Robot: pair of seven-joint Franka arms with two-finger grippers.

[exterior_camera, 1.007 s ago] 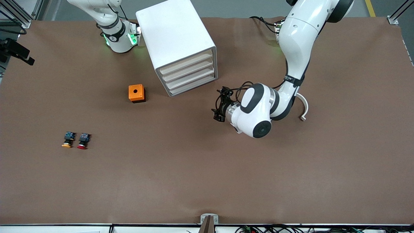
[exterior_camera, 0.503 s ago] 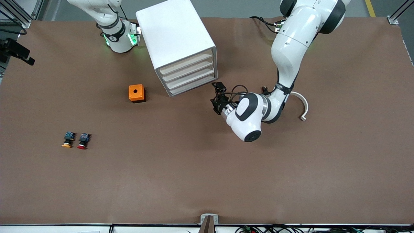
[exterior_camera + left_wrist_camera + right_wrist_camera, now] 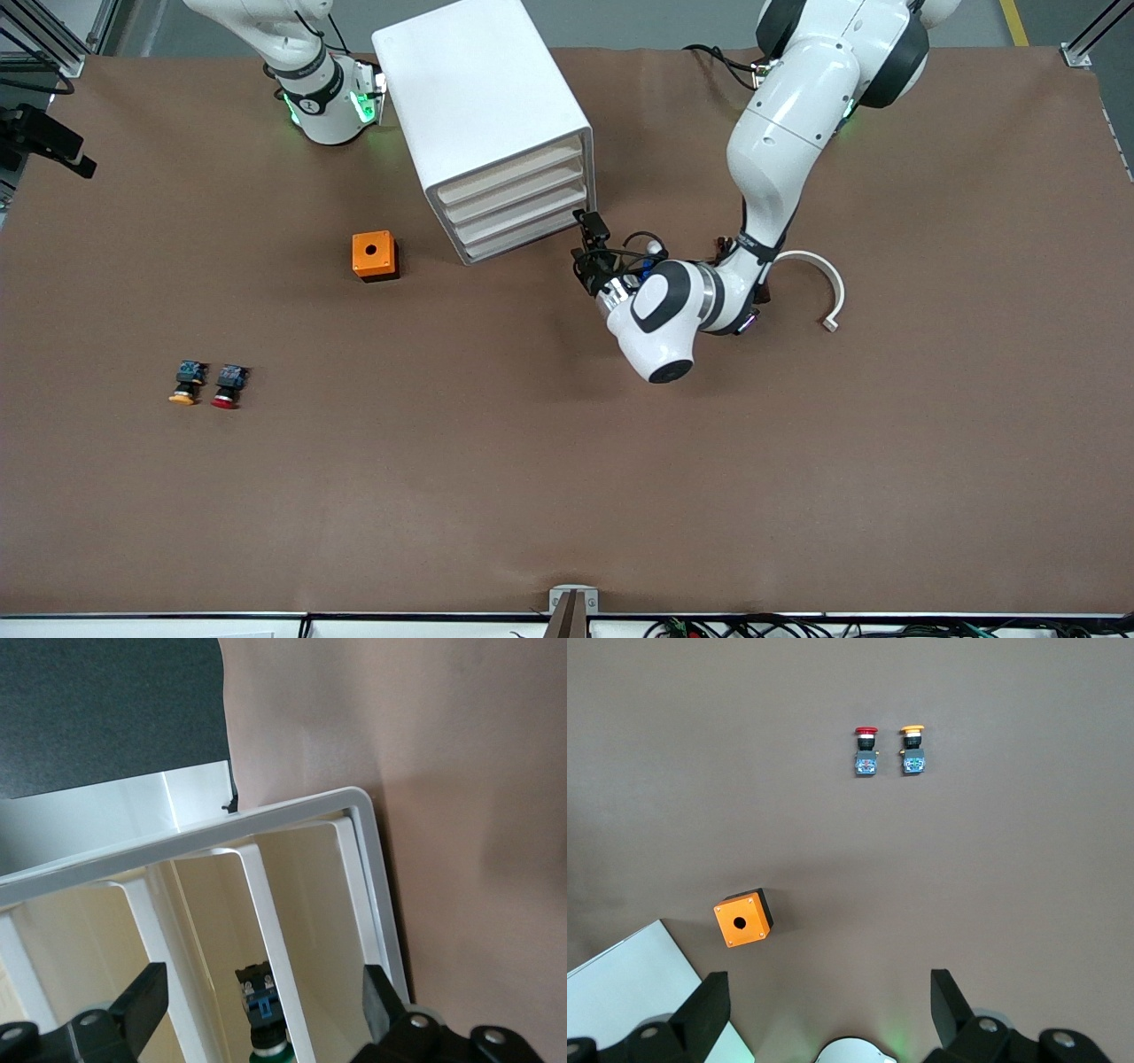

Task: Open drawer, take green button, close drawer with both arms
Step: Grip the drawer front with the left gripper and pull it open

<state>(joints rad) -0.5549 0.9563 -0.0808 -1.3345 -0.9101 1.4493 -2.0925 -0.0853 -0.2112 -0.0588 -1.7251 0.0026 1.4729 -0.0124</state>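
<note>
The left gripper (image 3: 592, 252) sits right at the corner of the white cabinet (image 3: 483, 115) toward the left arm's end of the table, level with the lowest drawer (image 3: 532, 235), all four drawer fronts flush in the front view. Its fingers (image 3: 142, 1005) stand spread wide apart with nothing between them.

The left wrist view gives what the front camera cannot: through the cream drawer fronts the green button (image 3: 262, 1019) shows, lying inside the cabinet's lower part; which drawer holds it I cannot tell from this angle. The cabinet's rounded corner edge runs just beside the second finger.

The right gripper (image 3: 824, 1014) is at the left edge of the front view, where part of the arm shows by the cabinet's back. Its own wrist view has it high over the table, jaws released and empty, the arm waiting. That camera looks down on the orange box (image 3: 742, 919) with its centre hole, a corner of the cabinet, and the red-capped button (image 3: 866, 750) and yellow-capped button (image 3: 912, 750) side by side.

In the front view those two lie well apart from the cabinet, nearer the camera, toward the right arm's end. A white curved piece (image 3: 834, 276) lies near the left arm's elbow. Broad bare brown table (image 3: 567, 496) lies in front of the drawers.
</note>
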